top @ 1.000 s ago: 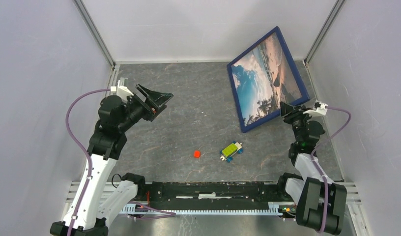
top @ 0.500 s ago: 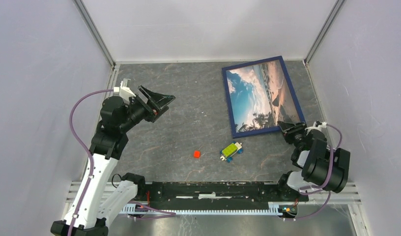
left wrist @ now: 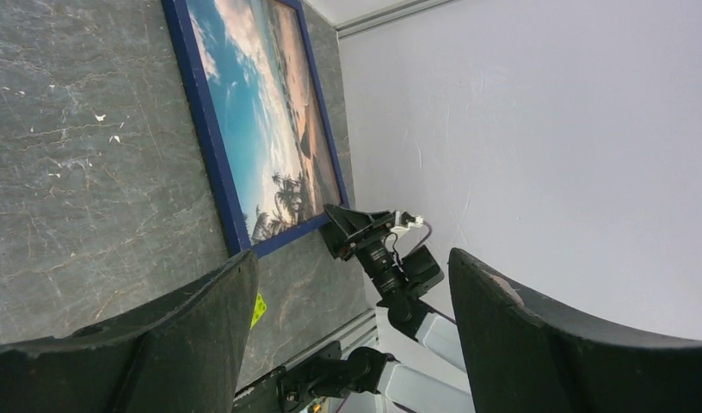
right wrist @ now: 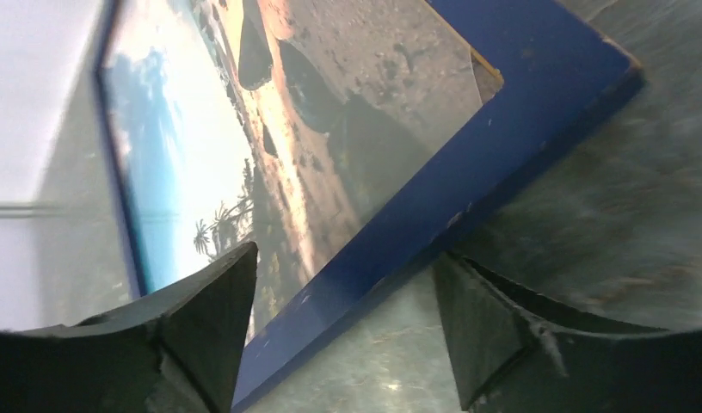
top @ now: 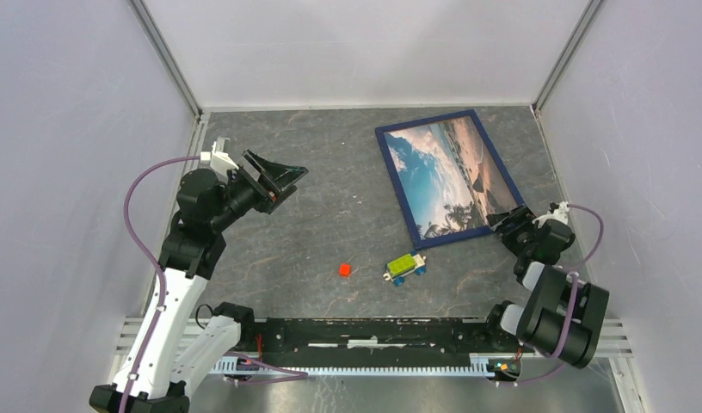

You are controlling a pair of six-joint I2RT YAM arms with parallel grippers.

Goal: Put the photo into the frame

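The frame [top: 394, 188] lies flat on the table at the back right, dark blue side up. The photo [top: 442, 172], blue sky and pinkish shore, fills its opening. My right gripper [top: 511, 221] is low at the frame's near right corner, open, with nothing held. In the right wrist view the frame's blue edge [right wrist: 502, 155] runs across between the spread fingers, my right gripper [right wrist: 343, 327] still straddles it, and the photo [right wrist: 270, 129] lies behind. My left gripper [top: 274, 176] hangs open and empty over the table's left side. From the left wrist, my left gripper [left wrist: 352, 318] looks towards the frame [left wrist: 208, 129].
A small red cube [top: 344, 269] and a green and yellow toy car [top: 404, 265] sit near the front middle. Grey walls close in left, right and back. A black rail [top: 365, 331] runs along the near edge between the arm bases.
The frame, tilted up off the table in the right gripper, has come down flat and shifted left. The right gripper has opened and let go. The left arm has hardly moved.
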